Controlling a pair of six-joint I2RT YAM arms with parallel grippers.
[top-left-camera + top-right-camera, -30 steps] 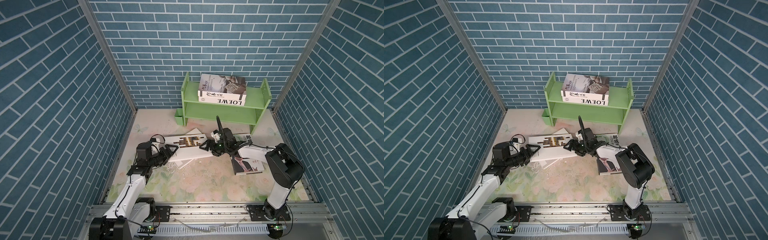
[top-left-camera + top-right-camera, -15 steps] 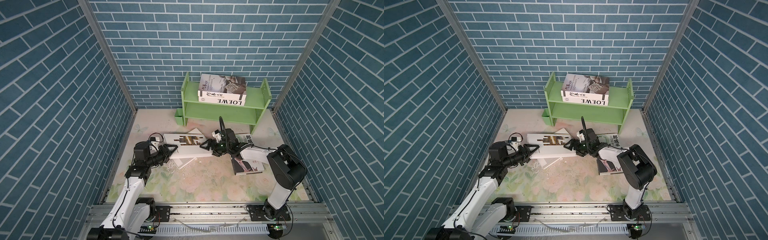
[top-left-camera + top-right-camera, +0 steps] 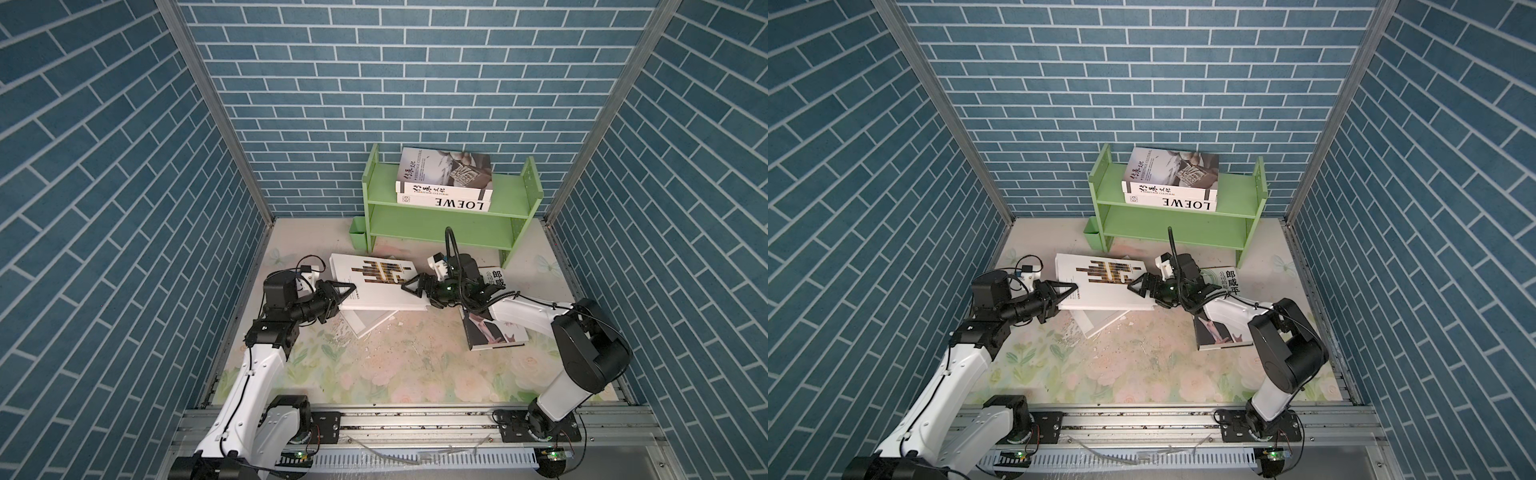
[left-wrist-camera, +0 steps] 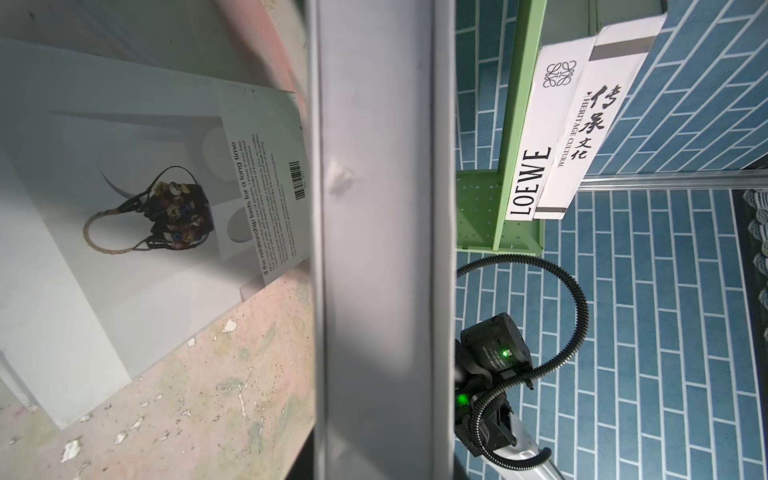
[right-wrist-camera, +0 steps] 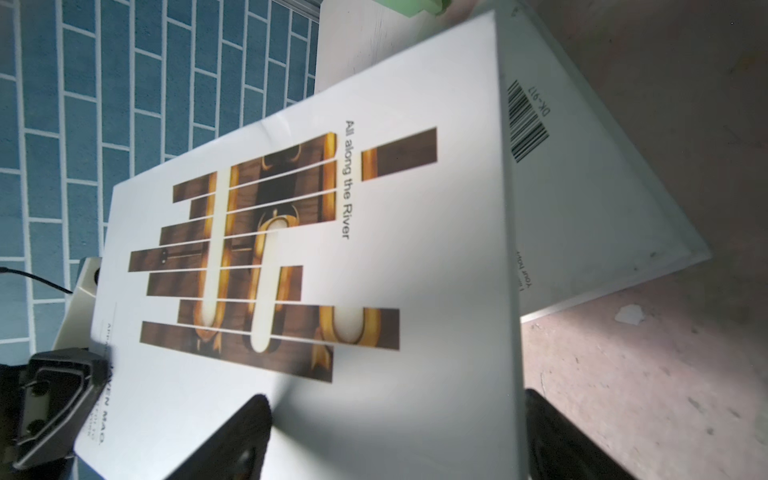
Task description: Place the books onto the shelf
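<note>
Two books lie stacked on the top tier of the green shelf (image 3: 436, 226), LOEWE (image 3: 453, 203) below a heritage title (image 3: 446, 168). A white book with brown and gold bars (image 3: 380, 286) is held up tilted above another white book (image 3: 368, 326) on the floor. My left gripper (image 3: 347, 291) is shut on that barred book's left edge. My right gripper (image 3: 409, 284) is open around its right edge, one finger (image 5: 241, 440) over the cover, the other beyond the edge. A book with a suited man's portrait (image 3: 494, 334) lies partly under my right arm.
A small green cup (image 3: 358, 237) stands by the shelf's left foot. Blue brick walls close in on three sides. A metal rail (image 3: 415, 419) runs along the front. The shelf's lower tier (image 3: 1171, 228) holds nothing. Paint flecks dot the floral floor.
My left jaws have closed onto the barred book's left edge. My right jaws have spread wider at its right edge. The book has risen.
</note>
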